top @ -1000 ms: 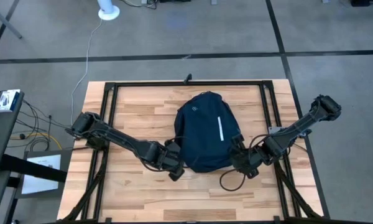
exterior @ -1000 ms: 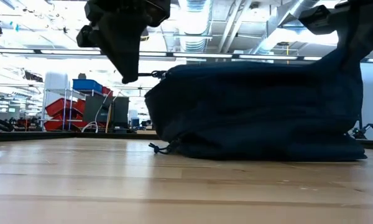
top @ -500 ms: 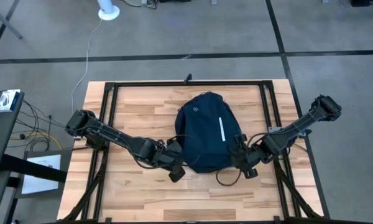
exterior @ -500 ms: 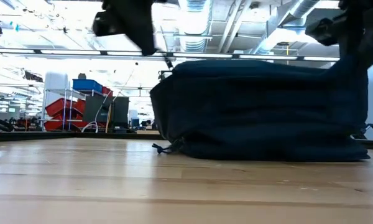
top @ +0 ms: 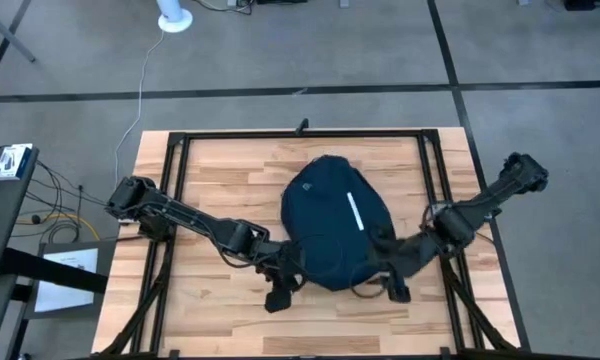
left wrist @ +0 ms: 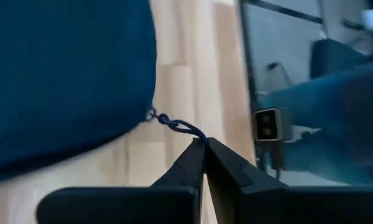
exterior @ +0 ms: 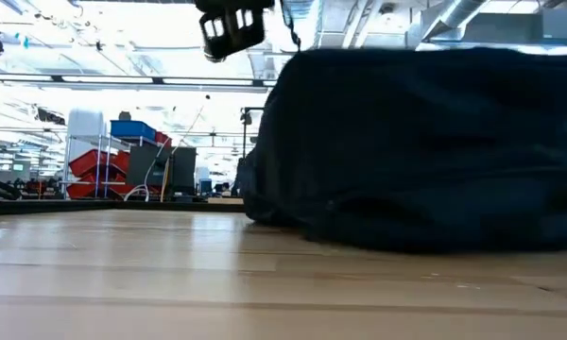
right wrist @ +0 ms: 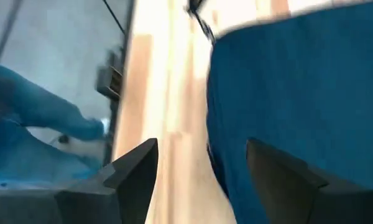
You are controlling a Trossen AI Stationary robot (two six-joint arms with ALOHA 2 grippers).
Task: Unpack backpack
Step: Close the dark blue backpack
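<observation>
**Left claw pinching the zipper cord; right claw standing open beside the pack**

The left claw (left wrist: 204,144) is sitting fully closed, its two tips meeting on the end of the thin zipper cord (left wrist: 174,123) that is trailing from the edge of the backpack (top: 332,232). In the high view, this claw (top: 280,293) is positioned at the pack's near-left corner, nearer the front edge of the bench (top: 220,170) than a second ago.

The right claw (right wrist: 199,163) is standing with its fingers well apart and holding nothing; a second ago it was closed at the pack's near-right edge. It is now lying at the pack's near-right corner (top: 393,290), with navy fabric just beside one finger.

The backpack is lying on the middle of the bench, white stripe (top: 354,212) facing up. Compared with a second ago, it is sitting closer to the front edge and is filling more of the low view (exterior: 425,142).

Judgement: the release on the right, combined with the cord pull on the left, suggests the opening step is under way. No opening is visible yet, and no contents are showing.
</observation>
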